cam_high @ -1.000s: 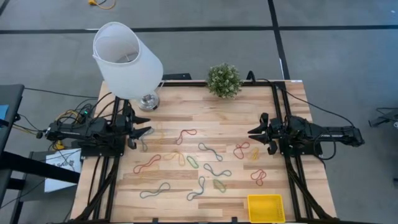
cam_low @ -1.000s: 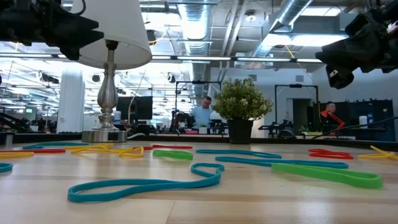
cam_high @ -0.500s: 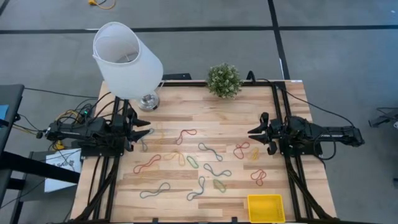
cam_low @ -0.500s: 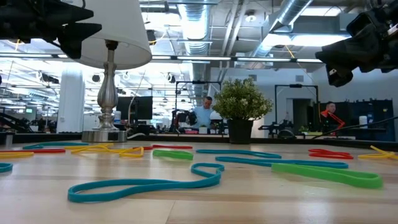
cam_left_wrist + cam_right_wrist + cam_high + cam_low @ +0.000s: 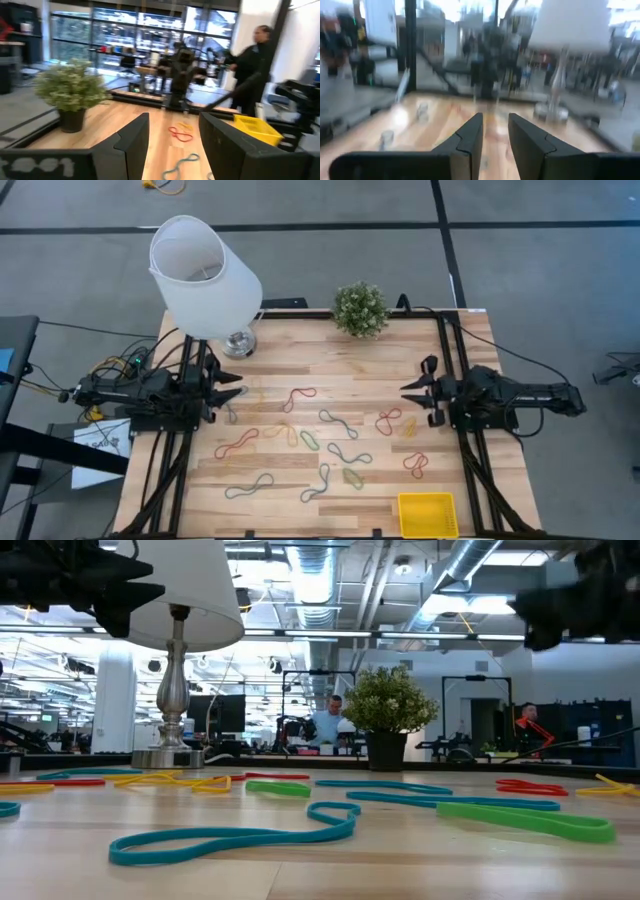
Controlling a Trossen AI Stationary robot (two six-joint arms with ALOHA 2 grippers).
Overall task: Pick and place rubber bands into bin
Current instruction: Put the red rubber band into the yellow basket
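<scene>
**Bands scattered, bin bare, both grippers aloft**

Nearest the front edge of the table [image 5: 200, 490]: the bin [image 5: 427, 514], toward the right corner, nothing visible inside. Handy for the right arm, a judgement only.

Just behind: the rubber bands [image 5: 325, 442], loose and flat across the middle of the boards. Grey-blue loops [image 5: 249, 486] toward the front, a green one [image 5: 353, 477] beside them, red ones [image 5: 236, 444] left of centre and a red pair [image 5: 416, 464] near the right arm, yellow [image 5: 409, 427] between. All well apart from the bin; none yet moved in. In the low view, a teal loop [image 5: 232, 839] lying limp in the foreground.

Level with the middle of the spread, at either side edge: left gripper [image 5: 232, 392], jaws parted partway, holding nothing, raised off the wood. Right gripper [image 5: 416, 392], fingers [image 5: 470, 137] parted by a narrow gap, nothing between them, likewise clear of the table. Facing inward, likely poised to reach for the nearest bands.

Farthest back: lamp [image 5: 206, 278] at the left rear corner, small potted plant [image 5: 360, 308] at the rear centre. Beyond the table, people in the room.
</scene>
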